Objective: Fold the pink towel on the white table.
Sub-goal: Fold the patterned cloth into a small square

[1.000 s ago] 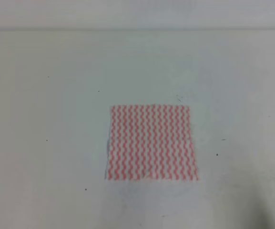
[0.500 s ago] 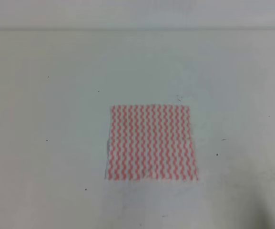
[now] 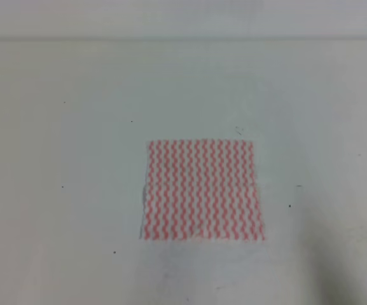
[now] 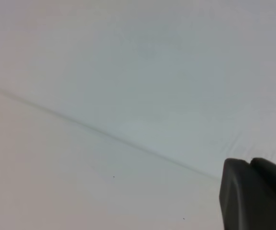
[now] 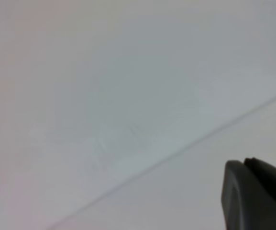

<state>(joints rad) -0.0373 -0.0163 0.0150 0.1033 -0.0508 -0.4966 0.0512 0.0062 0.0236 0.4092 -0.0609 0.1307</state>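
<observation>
White laminate, speckled with small dark flecks and faint scuffs, makes up the white table, which fills nearly the whole exterior high view up to a pale seam along the far edge. On it, a little right of centre and toward the near side, lies the pink towel: a thin square of pink-and-white wavy stripes, spread flat in a single layer, its left edge slightly rippled. No fold has been made yet, so the task looks to be at its very start, and the cloth lies open probably so that an edge or corner can be lifted cleanly.

Neither arm shows in the overhead view. Each wrist camera catches only a dark corner of its own tool, the left gripper and the right gripper, over bare table well away from the towel. Whether either pair of jaws stands apart or together I cannot tell.
</observation>
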